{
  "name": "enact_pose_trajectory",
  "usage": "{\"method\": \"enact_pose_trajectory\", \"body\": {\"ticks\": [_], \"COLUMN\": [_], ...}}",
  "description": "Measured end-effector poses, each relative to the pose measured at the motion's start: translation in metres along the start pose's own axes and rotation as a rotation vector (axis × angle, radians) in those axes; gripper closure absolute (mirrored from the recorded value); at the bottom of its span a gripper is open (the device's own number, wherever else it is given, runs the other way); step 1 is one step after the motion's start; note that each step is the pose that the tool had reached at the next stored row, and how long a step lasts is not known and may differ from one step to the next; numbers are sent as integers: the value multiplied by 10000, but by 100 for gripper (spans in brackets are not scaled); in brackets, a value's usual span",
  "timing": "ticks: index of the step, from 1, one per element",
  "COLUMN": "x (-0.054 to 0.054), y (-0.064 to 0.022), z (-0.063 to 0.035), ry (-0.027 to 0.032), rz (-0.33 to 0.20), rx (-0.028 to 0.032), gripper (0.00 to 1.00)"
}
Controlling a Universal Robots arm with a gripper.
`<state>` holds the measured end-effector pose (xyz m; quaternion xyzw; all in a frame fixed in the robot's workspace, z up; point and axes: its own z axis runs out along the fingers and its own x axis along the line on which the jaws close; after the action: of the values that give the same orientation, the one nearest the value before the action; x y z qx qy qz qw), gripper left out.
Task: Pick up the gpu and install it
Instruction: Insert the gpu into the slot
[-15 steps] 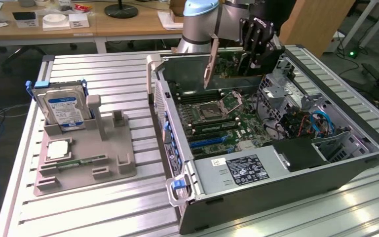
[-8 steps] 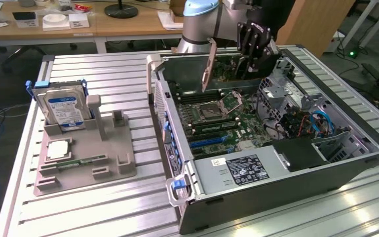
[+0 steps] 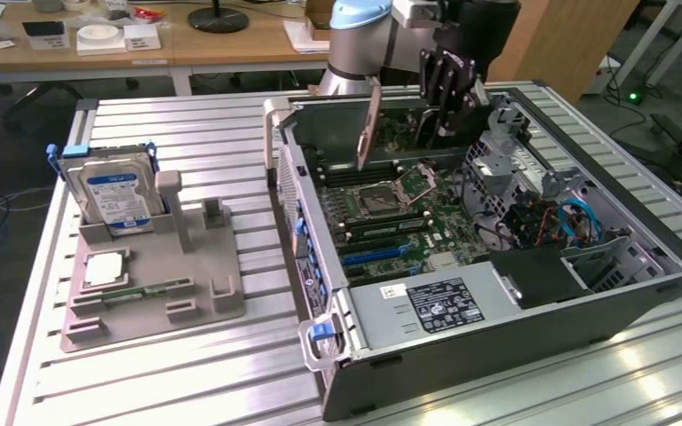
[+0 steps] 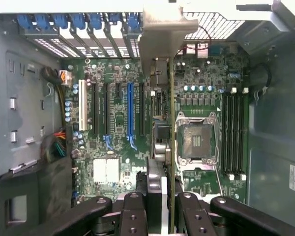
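My gripper point(image 4: 163, 209) is shut on the gpu point(image 4: 171, 147), which I see edge-on as a thin dark line with its pale metal end bracket point(image 4: 162, 34) at the far end. In the exterior view the gpu point(image 3: 373, 124) hangs upright in the gripper point(image 3: 448, 102) above the back part of the open computer case point(image 3: 625, 284). Its bracket points toward the case wall on the exterior view's left. The card is held clear above the motherboard point(image 4: 113, 128), between the long blue slot point(image 4: 130, 108) and the processor socket point(image 4: 196, 140).
A grey parts holder point(image 3: 199, 302) on the exterior view's left carries a silver blue-labelled hard drive point(image 3: 113, 197), a processor chip point(image 3: 102, 269) and a green memory stick point(image 3: 146, 290). Blue cables point(image 3: 578, 222) and a silver-grey power supply point(image 3: 436, 306) lie inside the case.
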<state>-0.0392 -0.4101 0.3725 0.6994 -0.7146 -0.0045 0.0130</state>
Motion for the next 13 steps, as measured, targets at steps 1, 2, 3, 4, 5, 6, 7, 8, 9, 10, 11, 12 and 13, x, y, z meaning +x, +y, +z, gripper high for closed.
{"method": "enact_pose_trajectory", "body": {"ticks": [1,2,3,4,5,6,7,8,9,10,11,12,13], "x": [0,0,-1,-1,-2,-3,-4,-6,-12,-23,-30,-31,-31], "y": [-2,-2,-3,-3,-4,-5,-5,-5,-5,-5,-5,-5,-5], "z": [18,37,54,71,89,108,126,138,147,156,169,182,184], "ry": [1,-2,-1,0,1,0,-1,-1,-2,-2,-5,-11,-10], "rz": [7,22,35,36,35,35,36,48,62,71,72,71,70], "rx": [0,0,-1,-2,-2,1,8,24,47,72,92,102,101], "gripper": [72,72,72,72,72,72,72,72,72,72,72,72,72]}}
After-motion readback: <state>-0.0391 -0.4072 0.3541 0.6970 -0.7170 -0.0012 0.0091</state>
